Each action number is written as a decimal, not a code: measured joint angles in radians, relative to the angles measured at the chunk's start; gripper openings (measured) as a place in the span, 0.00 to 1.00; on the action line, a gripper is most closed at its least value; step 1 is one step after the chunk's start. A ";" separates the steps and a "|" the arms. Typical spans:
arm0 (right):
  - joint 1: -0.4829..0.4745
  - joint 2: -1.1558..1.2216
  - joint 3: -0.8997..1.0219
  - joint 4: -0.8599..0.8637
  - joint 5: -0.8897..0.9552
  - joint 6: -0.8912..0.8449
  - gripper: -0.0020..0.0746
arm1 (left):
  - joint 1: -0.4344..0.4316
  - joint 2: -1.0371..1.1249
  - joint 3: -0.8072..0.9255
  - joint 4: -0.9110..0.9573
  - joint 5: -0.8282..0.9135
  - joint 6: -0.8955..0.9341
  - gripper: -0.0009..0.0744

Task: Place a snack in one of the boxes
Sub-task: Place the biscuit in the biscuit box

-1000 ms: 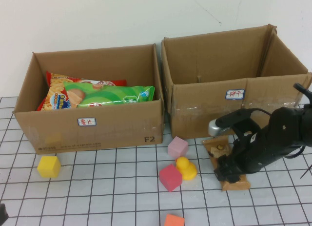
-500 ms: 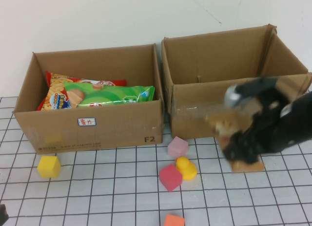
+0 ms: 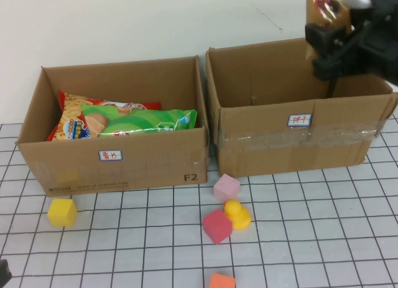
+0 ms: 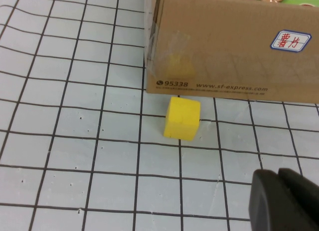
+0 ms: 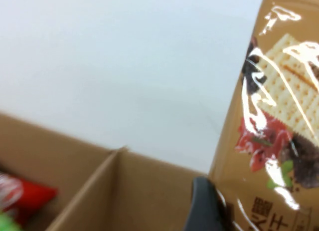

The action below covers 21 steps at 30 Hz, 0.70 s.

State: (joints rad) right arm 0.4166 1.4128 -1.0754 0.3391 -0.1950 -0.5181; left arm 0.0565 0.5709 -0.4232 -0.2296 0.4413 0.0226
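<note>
My right gripper (image 3: 339, 42) is shut on a brown cracker packet (image 3: 324, 8) and holds it high above the back right part of the right cardboard box (image 3: 298, 142), which looks empty. In the right wrist view the packet (image 5: 279, 131) fills the side, with one dark finger (image 5: 202, 206) against it. The left box (image 3: 124, 167) holds a green snack bag (image 3: 143, 121) and an orange chip bag (image 3: 78, 123). My left gripper (image 4: 284, 201) is shut and empty, well above the table near the front left corner (image 3: 2, 274).
On the gridded table in front of the boxes lie a yellow cube (image 3: 62, 211), a pink cube (image 3: 226, 187), a magenta cube (image 3: 217, 226), a yellow duck (image 3: 237, 214) and an orange block (image 3: 221, 280). The yellow cube (image 4: 182, 117) sits near the left box's front wall.
My right gripper has lifted the cracker packet off the table in front of the right box and carried it up above that box. The left arm has not moved.
</note>
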 joint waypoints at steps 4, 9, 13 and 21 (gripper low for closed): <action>0.000 0.144 0.000 0.000 -0.221 -0.004 0.65 | 0.000 0.000 0.000 -0.005 0.000 0.000 0.01; 0.000 0.315 0.000 0.006 -0.384 -0.005 0.65 | 0.000 0.000 0.000 -0.005 0.000 0.000 0.01; 0.000 0.375 0.004 0.022 -0.403 0.045 0.73 | 0.000 0.000 0.000 -0.005 0.000 0.000 0.01; 0.000 0.240 0.006 -0.005 -0.281 0.072 0.74 | 0.000 0.000 0.000 -0.005 0.000 0.002 0.01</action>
State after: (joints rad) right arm 0.4166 1.6529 -1.0694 0.3337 -0.4757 -0.4457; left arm 0.0565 0.5709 -0.4232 -0.2346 0.4413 0.0247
